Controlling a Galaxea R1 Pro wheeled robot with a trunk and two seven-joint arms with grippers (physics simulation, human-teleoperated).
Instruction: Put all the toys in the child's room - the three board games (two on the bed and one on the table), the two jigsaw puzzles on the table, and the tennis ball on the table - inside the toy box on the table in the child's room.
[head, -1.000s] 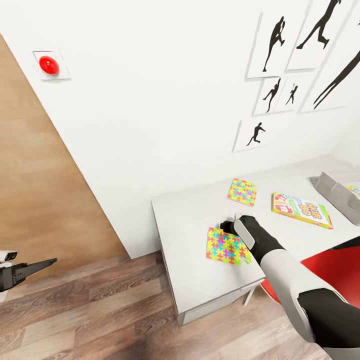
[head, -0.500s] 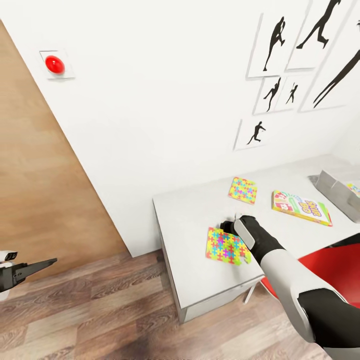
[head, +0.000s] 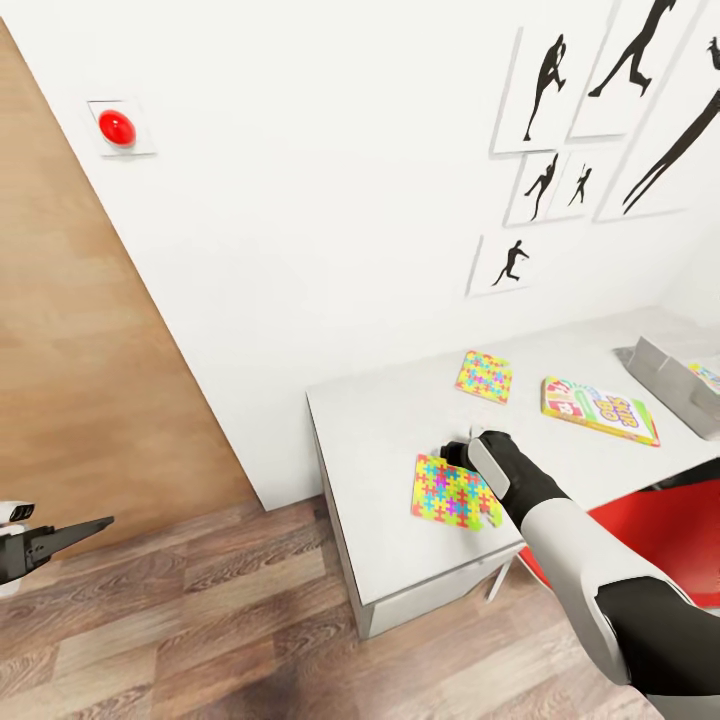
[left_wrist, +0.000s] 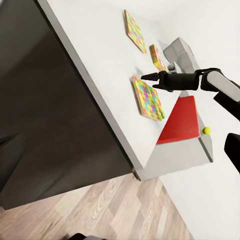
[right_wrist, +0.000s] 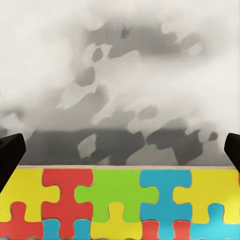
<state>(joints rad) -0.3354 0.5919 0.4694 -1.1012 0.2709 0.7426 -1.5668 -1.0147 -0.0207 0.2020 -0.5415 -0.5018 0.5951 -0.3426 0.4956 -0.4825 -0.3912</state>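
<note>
View is shifted slightly by body motion since a second ago; the near jigsaw puzzle is moved along with the right gripper, so its pickup is already made. Toy box (head: 668, 368) is placed well beyond the right gripper (head: 456, 451). "Skip-Bo" is read on the board game (head: 598, 408) between them. Jigsaw puzzle (head: 455, 490) is held between widely spread jaws. Left gripper (head: 95, 523) state can't be told.

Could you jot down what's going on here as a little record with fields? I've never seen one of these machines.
Setting: white table against a white wall with silhouette pictures
Right end effector: holding the near jigsaw puzzle, jaws wide around it
Left end effector: off to the side over the wood floor, jaw state unclear
Other jigsaw puzzle: flat, farther back
Board game: green-white Skip-Bo box, flat
Toy box: grey bin at the table's far end
Tennis ball: seen in the left wrist view
</note>
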